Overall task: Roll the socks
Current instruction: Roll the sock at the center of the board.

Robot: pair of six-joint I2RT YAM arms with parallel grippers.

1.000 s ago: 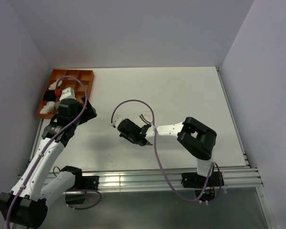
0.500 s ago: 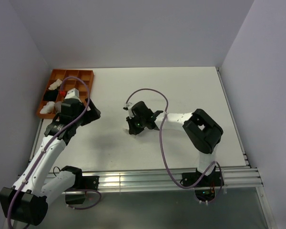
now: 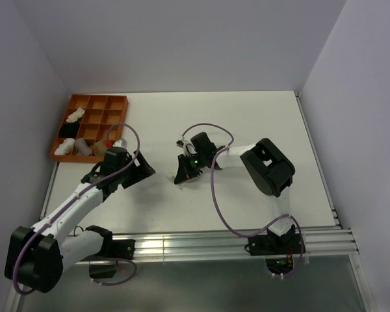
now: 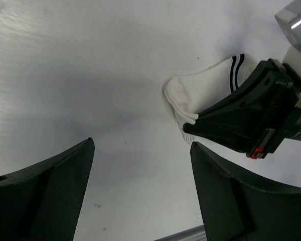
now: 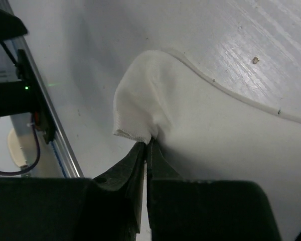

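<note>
A short white sock with dark stripes (image 4: 198, 93) lies on the white table near the middle (image 3: 181, 182). My right gripper (image 5: 149, 143) is shut on a pinched edge of the sock (image 5: 143, 103), fingers pointing down at the table (image 3: 186, 174). My left gripper (image 4: 141, 145) is open with only bare table between its fingers, a short way left of the sock (image 3: 143, 170). A grey sock (image 3: 83, 145) and a tan-brown sock (image 3: 99, 149) sit in the front cells of the orange tray (image 3: 117, 99).
The orange tray at the far left also holds white bundles (image 3: 74, 116) and a black bundle (image 3: 66, 130). An aluminium rail (image 3: 201, 244) runs along the table's near edge. Purple cables loop over both arms.
My left gripper has come away from the tray and moved right toward the sock, its jaws narrowing slightly. My right gripper turned nearly in place with the sock.
</note>
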